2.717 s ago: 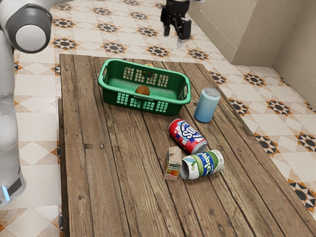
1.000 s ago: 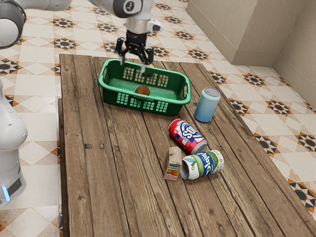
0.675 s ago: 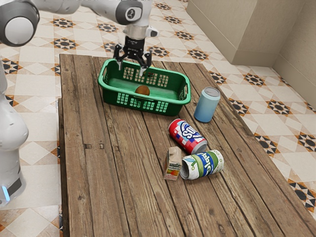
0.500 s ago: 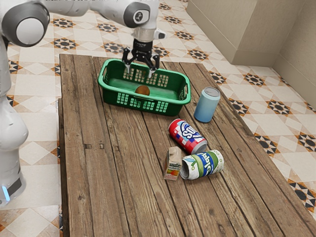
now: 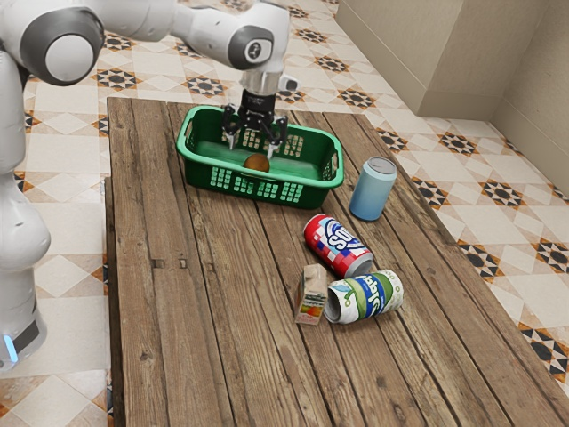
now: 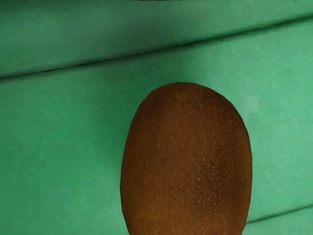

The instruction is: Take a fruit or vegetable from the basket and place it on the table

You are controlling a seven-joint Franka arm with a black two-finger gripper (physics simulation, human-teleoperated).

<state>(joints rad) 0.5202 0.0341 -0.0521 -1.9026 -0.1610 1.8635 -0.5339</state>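
Partly hidden by the basket (image 5: 200, 177), the brown fruit (image 5: 257, 163) lies below the claw (image 5: 253, 147), its fingers spread apart.

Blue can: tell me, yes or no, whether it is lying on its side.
No, the blue can stands upright on the table, its round top facing up, near the green basket.

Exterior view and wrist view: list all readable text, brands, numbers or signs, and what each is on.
Red soda can: "SOD", any further letters unclear.
Green-and-white can: large lettering, turned, not surely readable.
Drink carton: print too small.
Arm joint: small mark, unreadable.
Light blue can, kiwi: none visible.
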